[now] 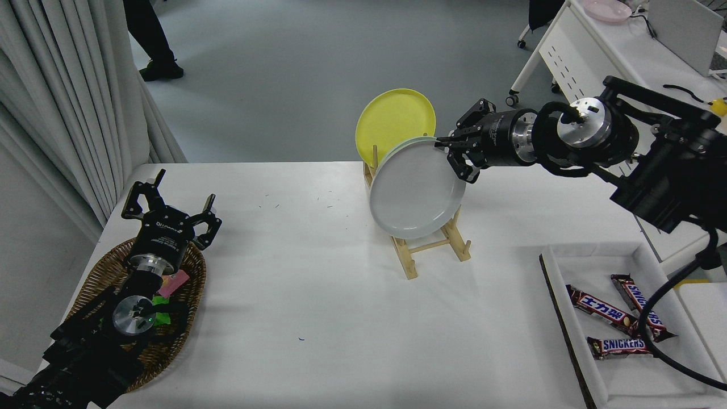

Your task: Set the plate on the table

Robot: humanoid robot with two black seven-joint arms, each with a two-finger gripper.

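Above the wooden rack (431, 250), the plate (416, 196) hangs tilted, clear of its slot, its upper right rim pinched by the right tool (454, 152). It looks stiff, light and smooth, so a rim hold could let it swing or slip; a firm pinch suits. The yellow plate (392, 116) stands in the rack. The left tool (170, 210), spread wide, is parked over a basket (99, 272) of wrappers; a tray (573, 255) holds candy bars (605, 312).

reading "snickers" on two candy bars (619, 346) (642, 305) lying in the white tray (590, 375) at four o'clock.
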